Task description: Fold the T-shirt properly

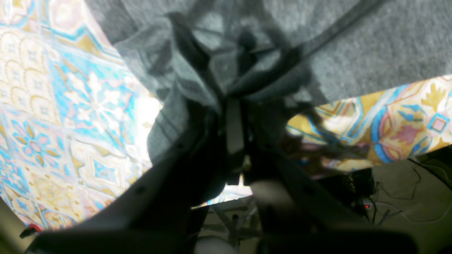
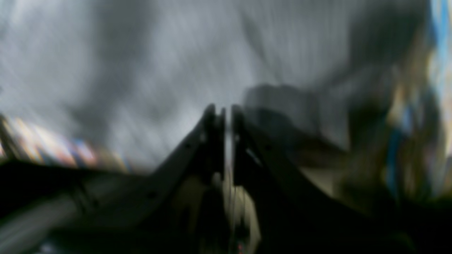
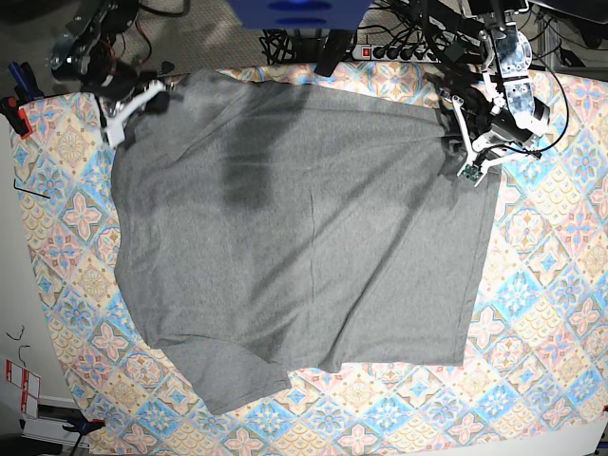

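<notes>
Spread across most of the table [image 3: 556,313] under its patterned tablecloth [image 3: 541,285]: the T-shirt [image 3: 304,237], grey, largely flat, one sleeve trailing toward 7 o'clock. At 2 o'clock, left pincer [image 1: 235,106] clamped shut on a bunched fold of the shirt's edge; at 10 o'clock, right pincer [image 2: 226,113] with jaws drawn together at the opposite corner, cloth between them not certain through the blur. Apparently the gripping stage ahead of a first fold; next, probably the right pincer opening and shifting to re-grip its corner while the left stays still.
</notes>
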{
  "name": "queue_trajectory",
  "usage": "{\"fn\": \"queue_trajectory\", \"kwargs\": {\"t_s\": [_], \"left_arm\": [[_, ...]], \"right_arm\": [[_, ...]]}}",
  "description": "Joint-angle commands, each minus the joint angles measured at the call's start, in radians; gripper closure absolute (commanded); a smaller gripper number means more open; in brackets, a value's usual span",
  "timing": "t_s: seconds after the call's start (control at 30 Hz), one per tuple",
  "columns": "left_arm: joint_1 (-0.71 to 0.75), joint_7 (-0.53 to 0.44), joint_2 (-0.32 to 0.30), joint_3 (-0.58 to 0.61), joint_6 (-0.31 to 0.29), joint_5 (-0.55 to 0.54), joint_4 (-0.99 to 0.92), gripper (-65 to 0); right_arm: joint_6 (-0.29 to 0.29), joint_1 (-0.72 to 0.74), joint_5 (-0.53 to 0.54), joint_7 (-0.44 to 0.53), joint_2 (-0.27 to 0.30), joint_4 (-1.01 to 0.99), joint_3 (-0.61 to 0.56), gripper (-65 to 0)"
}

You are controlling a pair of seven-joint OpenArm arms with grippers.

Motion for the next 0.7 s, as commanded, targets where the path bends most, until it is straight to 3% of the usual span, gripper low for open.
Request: {"fn": "queue_trajectory", "kwargs": {"t_s": [0.0, 0.1, 0.2, 0.27, 0.67], "left_arm": [[-0.005, -0.003, -0.008, 0.000, 0.005, 0.001, 0.016, -2.4], [-0.007, -0.001, -0.008, 0.000, 0.005, 0.001, 0.016, -2.4], [-0.005, -0.003, -0.008, 0.000, 0.005, 0.001, 0.016, -2.5], [-0.004, -0.003, -0.008, 0.000, 0.005, 0.001, 0.016, -2.5], [-0.005, 0.000, -0.008, 0.000, 0.005, 0.001, 0.016, -2.6]], "right_arm": [[0.004, 0.020, 0.033, 0.023, 0.011, 0.022, 0.010, -6.4], [0.009, 0.019, 0.033, 0.025, 0.011, 0.024, 0.036, -16.0], [0.071, 0.014, 0.033, 0.029, 0.011, 0.033, 0.039, -28.4], [0.071, 0.005, 0.033, 0.029, 0.011, 0.033, 0.041, -33.4], [0.071, 0.009, 0.031, 0.043, 0.005, -0.019, 0.121, -30.3]]}}
